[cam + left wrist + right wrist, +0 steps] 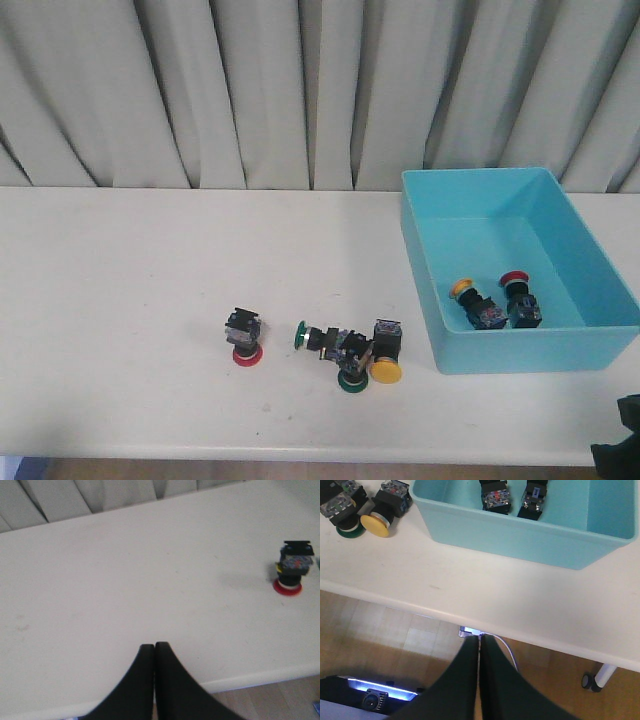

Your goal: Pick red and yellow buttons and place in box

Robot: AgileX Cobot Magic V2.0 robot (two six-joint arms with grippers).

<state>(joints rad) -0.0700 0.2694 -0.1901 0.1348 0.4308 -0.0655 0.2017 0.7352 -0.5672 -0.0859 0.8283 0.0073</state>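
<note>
Two buttons [495, 301] are already lodged in the box [500, 352], while both tools, left [154, 647] and right [480, 641], are held closed, empty, off the surface [120, 300].

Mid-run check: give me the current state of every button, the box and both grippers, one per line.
Blue box: upright, open-topped, holding two buttons.
Yellow button in box: lying on its side.
Red button in box: lying on its side.
Red button on table: cap down, standing apart.
Yellow button on table: cap down, in a cluster.
Two green buttons: on table, same cluster.
Left gripper: shut, empty.
Right gripper: shut, empty.
</note>
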